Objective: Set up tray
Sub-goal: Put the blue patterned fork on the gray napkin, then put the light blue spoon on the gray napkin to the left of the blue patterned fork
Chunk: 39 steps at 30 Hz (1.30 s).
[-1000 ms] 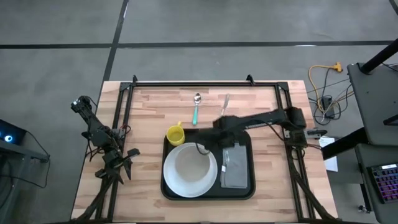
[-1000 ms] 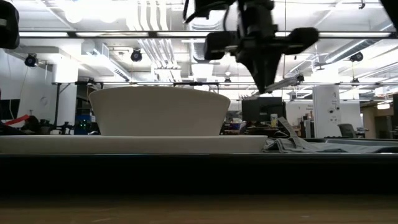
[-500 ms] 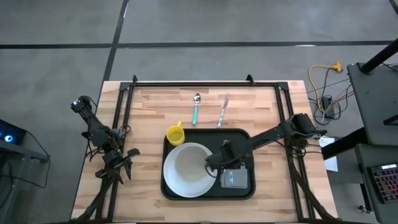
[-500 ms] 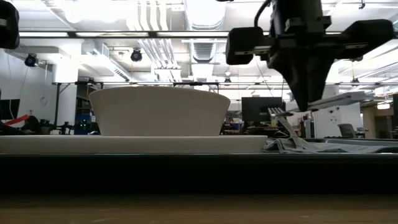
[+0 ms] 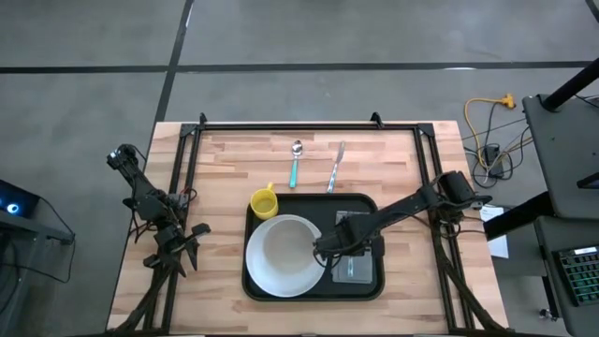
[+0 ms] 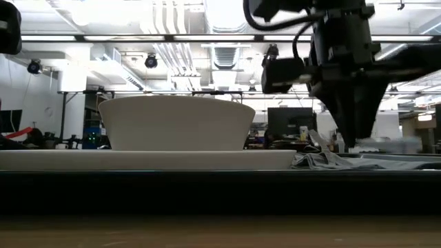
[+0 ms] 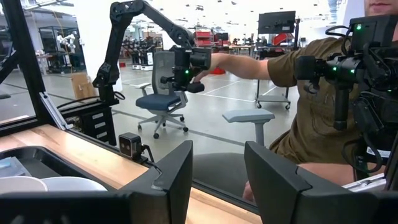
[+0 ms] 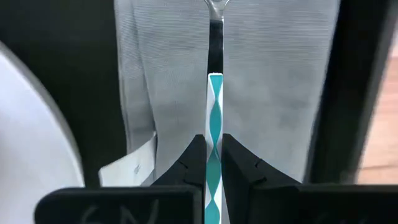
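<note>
High view: black tray (image 5: 365, 204) lying on the wooden table (image 5: 225, 159), near its middle. On the tray, toward its left side, a white plate (image 5: 271, 278) carrying a white bowl (image 5: 284, 253). Toward the tray's right side, a grey folded napkin (image 5: 359, 267). Touching the tray's upper left corner, a yellow cup (image 5: 263, 202). Just beyond the tray's far rim, on bare wood, a teal-handled spoon (image 5: 295, 164) and a silver utensil (image 5: 335, 166), side by side.

Right hand (image 5: 344, 253) reaching in from the tray's right side and hanging over the napkin, between bowl and right rim. Right wrist view: fingers (image 8: 189, 158) closed on a teal-and-white patterned handle (image 8: 214, 124), its metal end pointing out across the napkin. Low view: same hand (image 6: 350, 134) coming down beside the bowl (image 6: 176, 122), tips close above the crumpled cloth (image 6: 331, 161).

Left hand (image 5: 187, 245) parked well left of the tray, over the table near its left edge; fingers (image 7: 175, 171) spread apart, gripping nothing.
</note>
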Available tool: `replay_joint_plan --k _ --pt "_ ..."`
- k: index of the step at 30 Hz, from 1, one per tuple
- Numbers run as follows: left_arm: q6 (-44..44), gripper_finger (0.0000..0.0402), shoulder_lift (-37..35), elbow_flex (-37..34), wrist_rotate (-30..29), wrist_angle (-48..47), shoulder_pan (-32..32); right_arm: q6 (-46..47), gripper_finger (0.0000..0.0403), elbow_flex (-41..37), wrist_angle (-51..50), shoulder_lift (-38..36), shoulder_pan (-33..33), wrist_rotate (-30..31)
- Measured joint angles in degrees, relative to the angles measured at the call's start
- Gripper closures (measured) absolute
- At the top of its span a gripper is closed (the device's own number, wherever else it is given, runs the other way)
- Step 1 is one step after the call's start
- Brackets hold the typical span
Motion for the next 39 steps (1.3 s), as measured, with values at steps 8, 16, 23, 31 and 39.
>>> replay_joint_plan --k 8,16,23,31,39 --pt "0.01 0.0269 0.0 0.0 0.01 0.0 0.0 0.35 0.0388 -8.09 10.86 -0.24 0.0 -1.31" --pt "0.01 0.0269 0.0 -0.01 0.0 0.0 0.0 -1.48 0.0324 -9.5 11.35 -0.32 0.04 -1.47" --pt "0.02 0.0269 0.0 -0.01 0.0 0.0 -0.01 -3.03 0.0264 -8.18 9.57 -0.2 0.13 -1.5" --pt "0.02 0.0269 0.0 0.01 0.0 0.02 -0.01 -6.38 0.0241 -3.97 5.07 -0.39 -0.16 -1.4" --pt "0.0 0.0269 0.0 -0.01 0.02 0.0 -0.01 -9.92 0.0251 2.97 4.75 -0.48 -2.18 0.8"
